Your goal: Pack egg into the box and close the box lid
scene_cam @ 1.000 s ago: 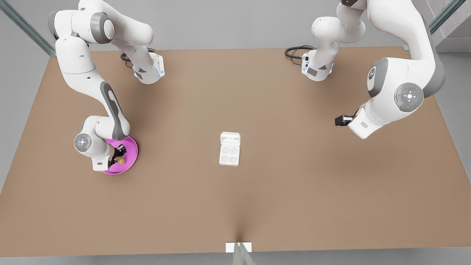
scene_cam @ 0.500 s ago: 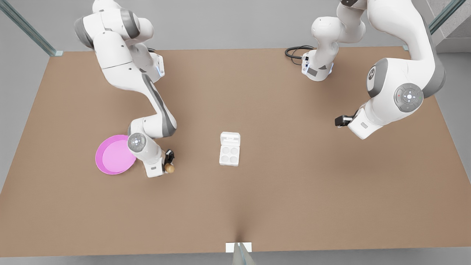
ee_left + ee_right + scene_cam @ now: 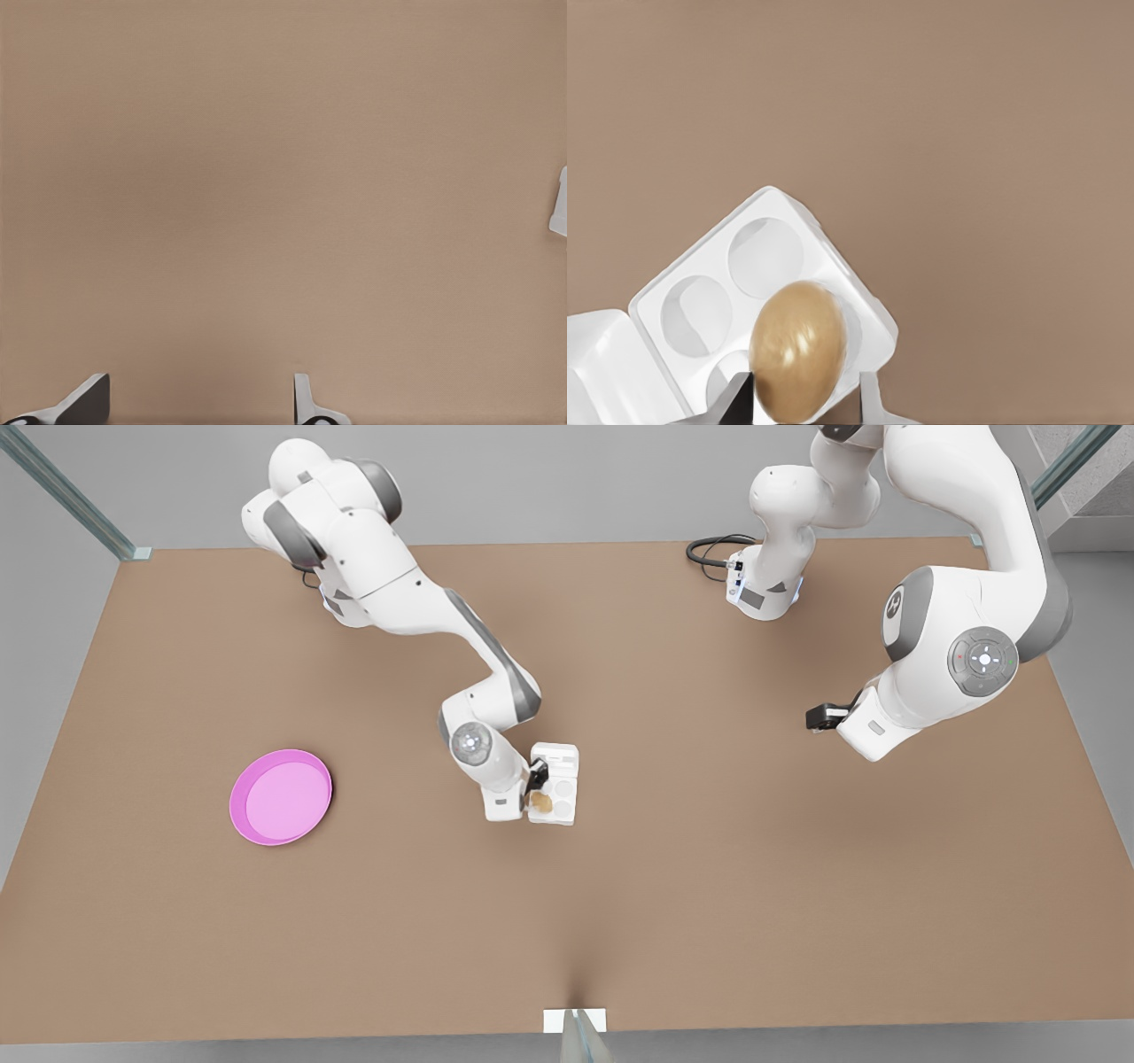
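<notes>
A plain brown table (image 3: 709,886) is filling the scene; grey floor is surrounding the table; glass-edged rails (image 3: 66,491) are running diagonally past the table's far corners.

A: Right gripper (image 3: 538,792)?
B: Arm stretched out to table centre, wrist angled down, fingers (image 3: 737,400) clamped on the egg (image 3: 798,351).
A: Left gripper (image 3: 813,718)?
B: Arm folded, waiting at front view's right, fingers (image 3: 86,400) apart, nothing btwn them.

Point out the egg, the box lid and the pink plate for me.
egg (image 3: 799,347), right wrist view, on the middle of its shell, between the right claw's fingers.
box lid (image 3: 562,755), front view, on its recessed inner face, lying open.
pink plate (image 3: 280,798), front view, on its bare floor.
</notes>
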`<action>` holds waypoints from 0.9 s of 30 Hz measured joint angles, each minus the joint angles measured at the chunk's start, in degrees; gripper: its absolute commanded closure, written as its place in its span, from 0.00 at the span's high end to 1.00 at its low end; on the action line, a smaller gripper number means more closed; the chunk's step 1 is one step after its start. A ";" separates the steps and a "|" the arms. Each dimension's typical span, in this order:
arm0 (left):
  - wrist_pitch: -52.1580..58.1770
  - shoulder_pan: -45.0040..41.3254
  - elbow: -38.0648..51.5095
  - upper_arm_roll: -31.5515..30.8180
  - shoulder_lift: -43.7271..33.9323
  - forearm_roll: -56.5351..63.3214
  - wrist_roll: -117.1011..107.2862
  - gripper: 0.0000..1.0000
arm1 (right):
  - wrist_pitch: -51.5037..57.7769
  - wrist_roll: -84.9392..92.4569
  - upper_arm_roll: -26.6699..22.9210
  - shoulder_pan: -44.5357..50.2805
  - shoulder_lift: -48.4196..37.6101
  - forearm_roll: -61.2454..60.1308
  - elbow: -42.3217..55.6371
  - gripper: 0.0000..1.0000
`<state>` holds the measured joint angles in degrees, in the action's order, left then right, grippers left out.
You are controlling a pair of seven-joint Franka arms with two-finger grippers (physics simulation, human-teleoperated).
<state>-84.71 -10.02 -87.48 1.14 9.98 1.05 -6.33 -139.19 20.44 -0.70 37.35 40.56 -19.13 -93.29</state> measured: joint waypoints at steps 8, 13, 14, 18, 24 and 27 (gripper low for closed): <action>-0.33 0.03 0.06 -0.05 0.36 -0.03 0.00 1.00 | 1.57 -7.35 -0.30 -1.66 -5.53 -0.90 -0.60 1.00; -1.06 -1.63 0.34 -0.25 3.72 -0.29 0.01 1.00 | 14.84 -11.46 -8.96 -16.21 -20.22 3.24 0.46 1.00; -1.14 -2.31 0.35 -0.25 4.64 -0.30 0.01 0.90 | 18.53 -12.14 -12.48 -17.48 -21.89 5.05 2.87 1.00; -5.36 -12.53 0.20 -1.40 12.43 -1.10 -0.02 0.21 | 30.76 -14.41 -6.79 -34.87 -29.53 12.83 8.17 1.00; -13.94 -29.45 0.02 -2.12 21.60 -5.19 -3.21 0.21 | 39.69 -16.85 -5.83 -35.94 -26.89 16.27 10.82 1.00; -20.56 -34.62 -5.81 -2.12 21.07 -6.08 -7.02 0.21 | 41.59 -17.78 -5.99 -36.26 -25.89 16.54 10.91 1.00</action>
<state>-105.28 -44.64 -93.29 -0.98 31.05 -5.03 -13.35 -97.60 2.66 -6.69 1.09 14.67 -2.59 -82.38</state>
